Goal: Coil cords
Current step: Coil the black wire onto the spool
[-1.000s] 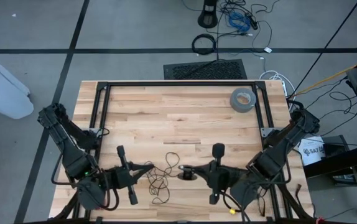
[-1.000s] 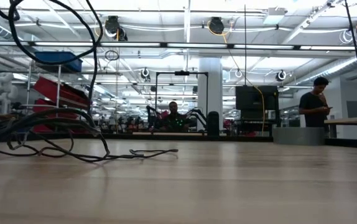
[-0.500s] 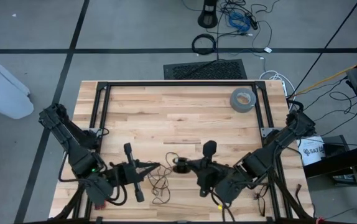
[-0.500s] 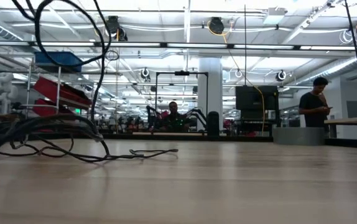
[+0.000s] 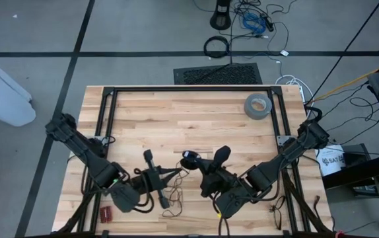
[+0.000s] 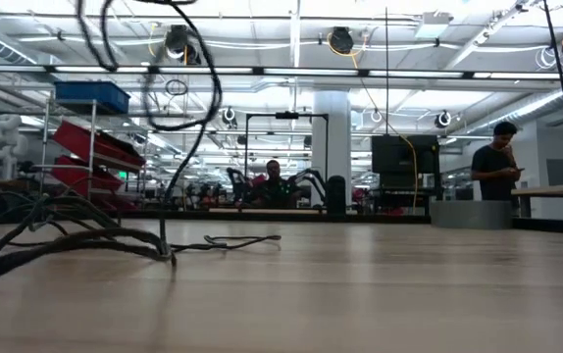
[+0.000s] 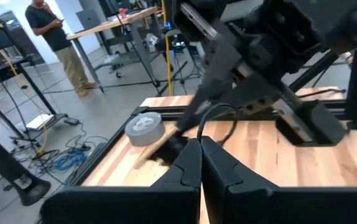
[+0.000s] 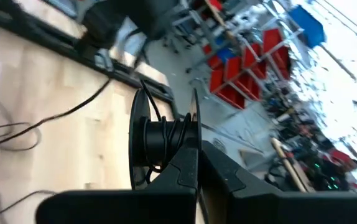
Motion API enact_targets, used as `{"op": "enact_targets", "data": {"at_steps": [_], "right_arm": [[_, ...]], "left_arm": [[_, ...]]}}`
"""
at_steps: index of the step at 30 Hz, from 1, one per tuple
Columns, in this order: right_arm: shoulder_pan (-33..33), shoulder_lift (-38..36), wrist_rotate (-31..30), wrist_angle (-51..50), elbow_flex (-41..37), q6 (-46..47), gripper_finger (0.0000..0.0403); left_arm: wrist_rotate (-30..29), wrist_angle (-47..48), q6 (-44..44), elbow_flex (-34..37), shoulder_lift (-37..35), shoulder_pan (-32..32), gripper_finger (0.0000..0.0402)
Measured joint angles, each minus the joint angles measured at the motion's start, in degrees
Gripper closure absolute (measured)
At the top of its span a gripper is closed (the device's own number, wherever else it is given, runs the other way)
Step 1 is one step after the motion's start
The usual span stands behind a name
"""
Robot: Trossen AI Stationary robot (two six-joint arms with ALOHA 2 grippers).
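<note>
The cord is a very thin black wire. Part of it lies in loose loops (image 5: 170, 196) on the wooden table near the front edge and shows along the tabletop in the low view (image 6: 115, 240). Another part is wound on a small black spool (image 8: 160, 140), also seen from above (image 5: 189, 158). My left gripper (image 5: 178, 173) is shut on the wire just left of the spool. My right gripper (image 5: 196, 163) is shut on the spool, coming from the right. Wire loops (image 6: 154, 78) hang in the air between them. My left gripper pinches the thin wire at its shut fingertips (image 7: 200, 144). The fingers come almost level from the table's left. A slack loop of wire (image 7: 219, 113) arches out beyond the tips toward the spool, clear of the table. My right gripper pinches the spool by the rim of one flange (image 8: 193, 134) between its two fingers. They come nearly level from the table's near right. The spool is lifted clear of the table, with wire turns around its core.
A grey tape roll (image 5: 257, 106) lies at the table's far right. A black metal frame (image 5: 189, 88) runs along the far edge and down both sides. A small red object (image 5: 105, 213) sits at the near left corner. A thicker black cable ring (image 5: 216, 46) lies on the floor.
My left gripper has moved toward the table's right with the wire. My right gripper has carried the spool toward the far edge and a little left, rolling its wrist. The hanging wire loops have swung to the right in the low view. Both stay shut.
</note>
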State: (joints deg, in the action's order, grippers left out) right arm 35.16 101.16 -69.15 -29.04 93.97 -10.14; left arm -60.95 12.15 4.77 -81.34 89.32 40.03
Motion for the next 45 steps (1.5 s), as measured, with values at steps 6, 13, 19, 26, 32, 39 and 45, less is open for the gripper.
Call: {"op": "enact_targets", "data": {"at_steps": [6, 13, 19, 26, 32, 39, 45], "right_arm": [[0.04, -0.15, -2.70, 2.14, 0.00, 0.10, 0.0403], [0.17, -0.31, -2.88, 2.33, 0.00, 0.45, 0.0403], [0.78, -1.23, -2.82, 2.41, 0.00, 0.44, 0.0403], [4.08, -4.20, -2.59, 2.57, 0.00, 2.84, 0.0403], [6.57, -5.94, -1.52, 2.69, 0.00, 6.20, 0.0403], [8.83, -7.81, 2.08, 2.69, 0.00, 9.50, 0.0403], [10.84, -8.53, 2.17, 2.57, 0.00, 9.96, 0.0403]], "left_arm": [[6.97, -6.19, -3.18, 0.00, 1.84, -1.60, 0.0400], [12.19, -11.98, -5.35, -0.02, 4.58, -3.35, 0.0400], [17.63, -13.17, -5.69, -0.02, 6.51, -5.90, 0.0400], [18.98, -13.18, -6.68, -0.02, 8.10, -7.81, 0.0400], [18.99, -14.52, -6.75, -0.02, 9.31, -8.71, 0.0400], [18.97, -13.34, -7.25, -0.02, 9.70, -9.60, 0.0400], [18.95, -10.16, -9.90, -0.02, 9.70, -9.53, 0.0400]]}}
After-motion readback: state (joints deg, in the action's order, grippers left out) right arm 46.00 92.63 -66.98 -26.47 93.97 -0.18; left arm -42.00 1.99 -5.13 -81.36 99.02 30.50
